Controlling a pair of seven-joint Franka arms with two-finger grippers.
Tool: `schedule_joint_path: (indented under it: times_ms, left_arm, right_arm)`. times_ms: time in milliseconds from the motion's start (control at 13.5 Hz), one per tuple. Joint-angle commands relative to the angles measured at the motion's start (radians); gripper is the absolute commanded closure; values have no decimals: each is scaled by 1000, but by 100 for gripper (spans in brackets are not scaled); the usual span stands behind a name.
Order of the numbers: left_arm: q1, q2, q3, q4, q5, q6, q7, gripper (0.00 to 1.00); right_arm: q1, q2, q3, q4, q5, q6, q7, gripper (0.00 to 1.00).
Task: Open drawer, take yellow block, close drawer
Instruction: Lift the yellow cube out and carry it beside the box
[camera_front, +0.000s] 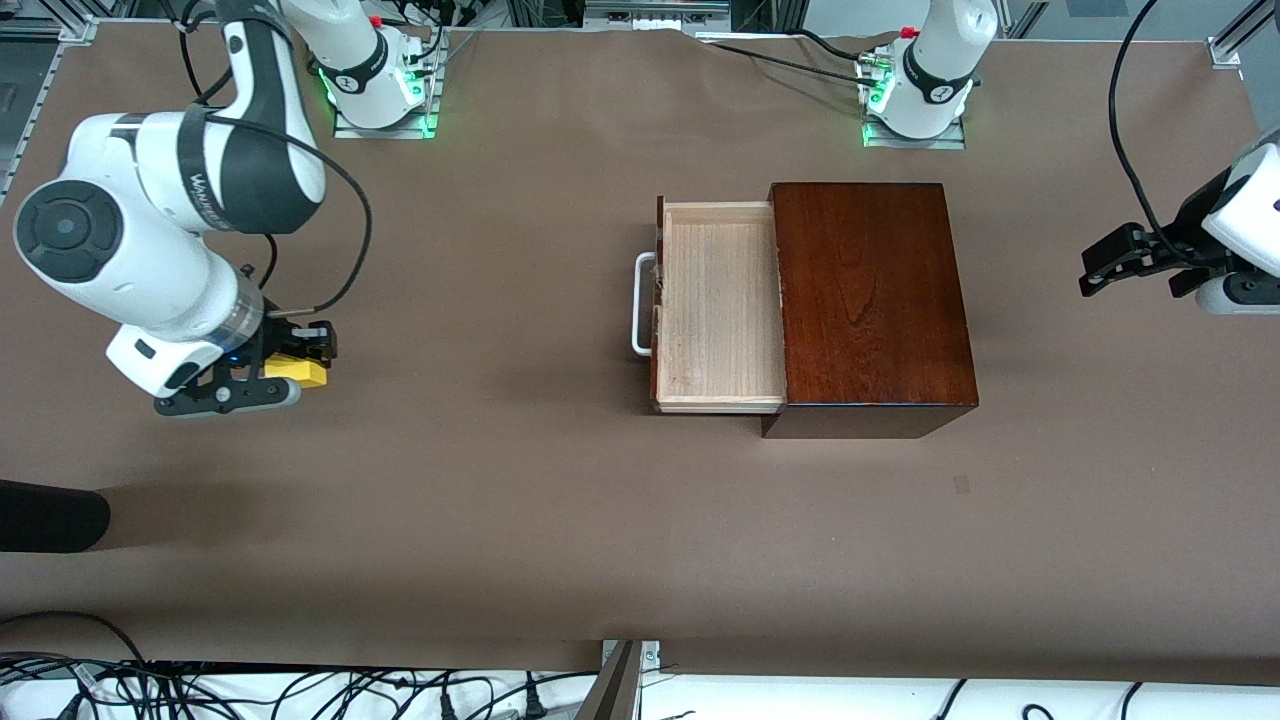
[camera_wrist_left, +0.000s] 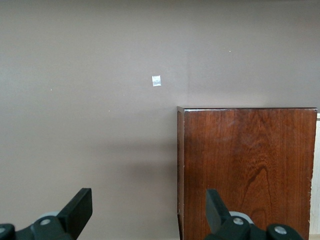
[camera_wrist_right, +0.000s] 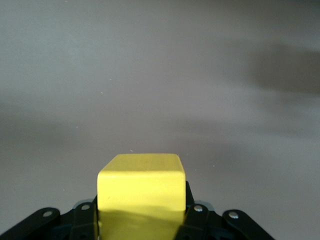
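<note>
- Over the bare table toward the right arm's end, the right gripper (camera_front: 300, 368) is pinching the yellow block (camera_front: 297, 371) between its fingers, well apart from the mahogany box (camera_front: 870, 300).
- Near the middle of the table, the drawer (camera_front: 720, 305) is standing pulled out of the box, its pale tray showing nothing inside, and its white loop handle (camera_front: 642, 304) is pointing toward the right arm's end.
- Over the left arm's end of the table, the left gripper (camera_front: 1125, 262) is waiting with its fingers spread and holding nothing.
- Judging from this, the block is already taken, and closing the drawer is the step remaining.
- To do it well, an arm should be pushing flat on the drawer front, straight along the sliding direction, so that the box is not turning or slipping on the table.
- The right arm should be keeping its pinch firm meanwhile.
- Counting: one box, one drawer, one handle, one yellow block, two grippers.
</note>
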Motion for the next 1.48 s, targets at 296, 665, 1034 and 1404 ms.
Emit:
schedule_joint_path:
  times_ms: [296, 665, 1034, 1404]
  left_arm:
    - [-5, 3, -38, 24, -11, -22, -12, 0]
    - [-2, 0, -57, 22, -1, -22, -29, 0]
    - [0, -8, -57, 22, 1, -22, -29, 0]
    - [-3, -2, -84, 25, 1, -22, -75, 0]
  right_arm:
    - [15, -184, -20, -405, 4, 286, -11, 99]
    - [15, -203, -28, -589, 6, 478, -10, 99]
    - [9, -162, -45, -668, 14, 609, -11, 99]
    - [-2, -125, -45, -702, 17, 700, -11, 99]
